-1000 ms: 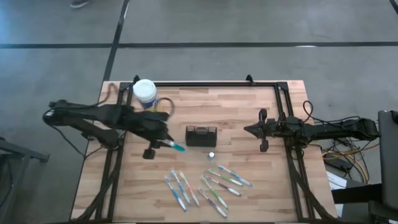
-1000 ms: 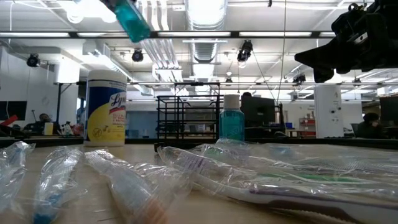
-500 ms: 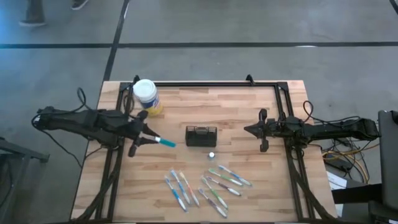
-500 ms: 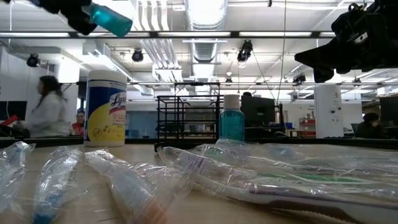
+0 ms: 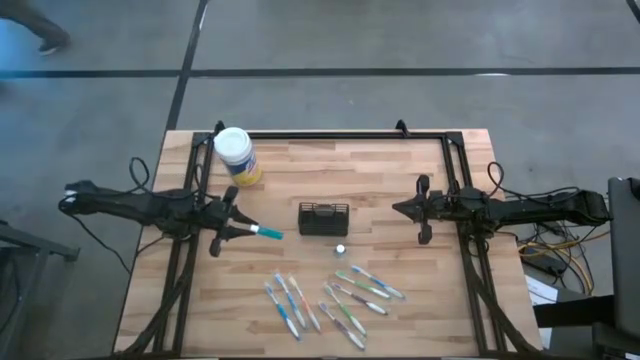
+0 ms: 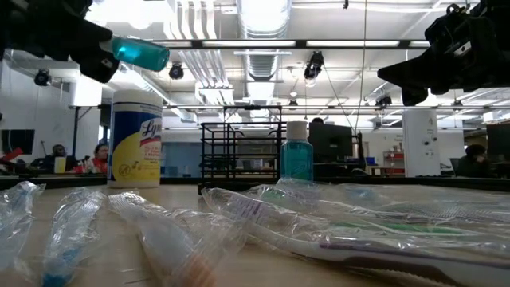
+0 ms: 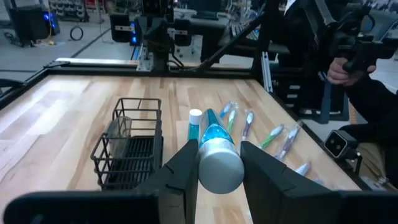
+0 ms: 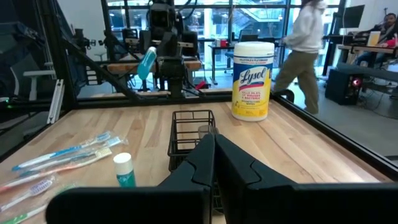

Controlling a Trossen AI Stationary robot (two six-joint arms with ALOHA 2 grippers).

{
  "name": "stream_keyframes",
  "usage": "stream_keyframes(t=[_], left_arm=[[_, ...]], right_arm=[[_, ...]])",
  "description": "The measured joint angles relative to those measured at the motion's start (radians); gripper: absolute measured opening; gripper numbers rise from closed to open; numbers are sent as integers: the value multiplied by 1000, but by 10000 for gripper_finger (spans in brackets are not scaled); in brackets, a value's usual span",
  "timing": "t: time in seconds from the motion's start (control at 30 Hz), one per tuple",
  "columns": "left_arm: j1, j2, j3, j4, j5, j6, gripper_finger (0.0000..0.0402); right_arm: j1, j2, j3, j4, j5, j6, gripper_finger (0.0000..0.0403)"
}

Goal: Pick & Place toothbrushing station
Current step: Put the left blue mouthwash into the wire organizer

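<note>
A small black wire-mesh holder box stands upright near the middle of a light wooden table; it is rectangular, open-topped and divided into compartments, and in the left wrist view a clear, cup-like thing stands in it; just beside it, toward the table's front edge, stands a small bottle of blue-green liquid with a white cap; farther toward that edge lie several toothbrushes in clear wrappers, scattered in two loose groups; a round yellow canister with a white lid stands near the back left corner, well apart from the box; people show in the room beyond the table; the left gripper hangs above the table to the left of the box, its fingers clamped on either side of a second blue-green bottle, held lying sideways and pointing toward the box; the right gripper waits to the right of the box, lifted off the table, its fingers pressed together and holding nothing.
</note>
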Motion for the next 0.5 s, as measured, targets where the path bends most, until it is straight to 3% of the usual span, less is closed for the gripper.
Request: stream_keyframes(t=[0.3, 0.5], left_arm=[[0, -13, -30, 18, 1, 1, 98], [9, 15, 70, -25, -77, 9, 98]], right_arm=[[0, 0, 0, 0, 0, -2, 8], [0, 1, 0, 1, 0, -7, 8]])
